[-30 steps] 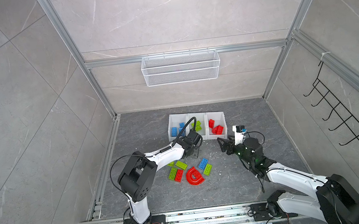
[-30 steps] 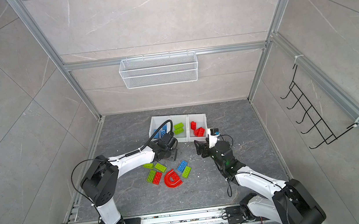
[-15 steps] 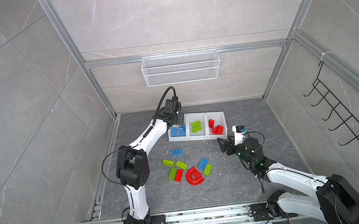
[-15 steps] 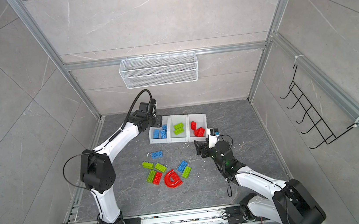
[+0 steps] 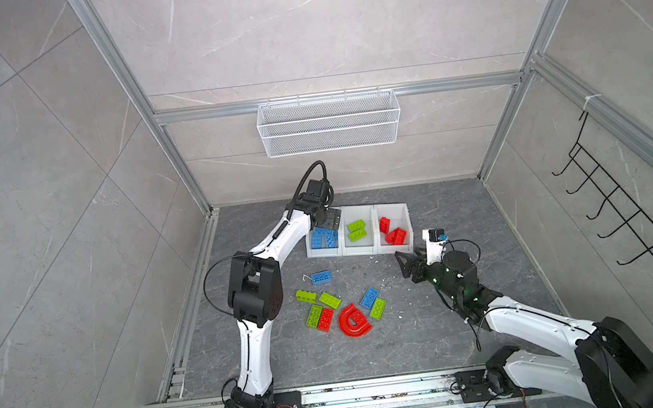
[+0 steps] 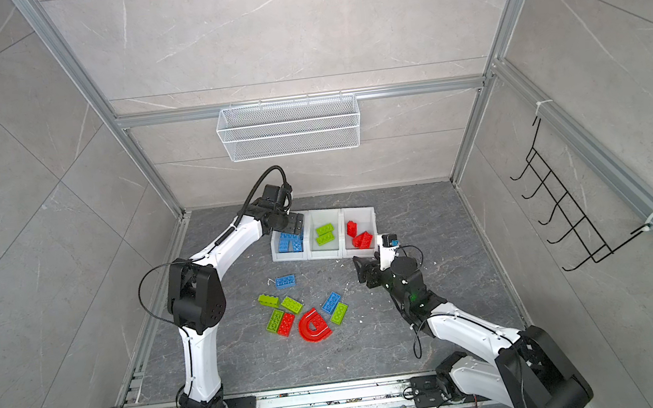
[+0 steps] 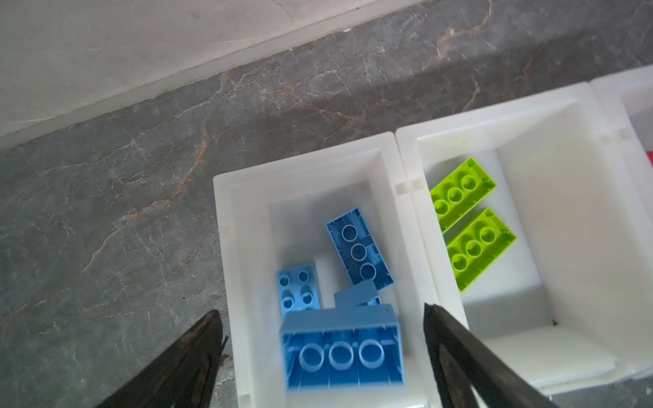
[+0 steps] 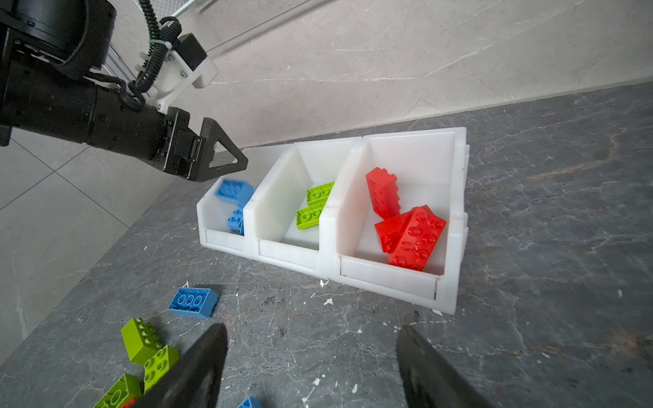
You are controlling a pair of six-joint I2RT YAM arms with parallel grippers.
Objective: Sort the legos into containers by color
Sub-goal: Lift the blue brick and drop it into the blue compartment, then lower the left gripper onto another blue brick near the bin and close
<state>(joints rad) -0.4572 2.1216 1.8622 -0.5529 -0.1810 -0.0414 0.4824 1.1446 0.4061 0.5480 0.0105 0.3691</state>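
Blue brick (image 7: 341, 353), motion-blurred, directly beneath the left end effector (image 7: 320, 309) and within the mouth of the blue container (image 7: 304, 162); its long axis runs from one finger toward the other, yet it touches neither, the jaws standing spread wide and holding nothing; judged to be a drop in progress. Under it lie at least two more blue bricks (image 7: 358, 252); the middle container (image 7: 494, 116) holds two lime green bricks (image 7: 477, 247) side by side; the end container (image 8: 410, 155) holds three red bricks (image 8: 417, 236), one propped on end. In both top views the three containers stand in a row at 12 o'clock of the unsorted pieces on the bench (image 5: 416, 349). Relation governing the coming move: a loose blue brick (image 5: 321, 277) lies at about 6 o'clock from the left end effector, long axis near 3-to-9 o'clock, the left arm being the nearer; a second loose blue brick (image 5: 369, 297) lies at about 8 o'clock from the right end effector (image 8: 311, 329), long axis near 1-to-7 o'clock, nearer that arm. The right end effector hovers low over the bench, jaws parted and empty. Also unsorted: four loose lime green bricks (image 5: 330, 299), one loose red brick (image 5: 325, 319) and the red arch pieces (image 5: 354, 321), grouped at 6 o'clock of the loose blue brick.
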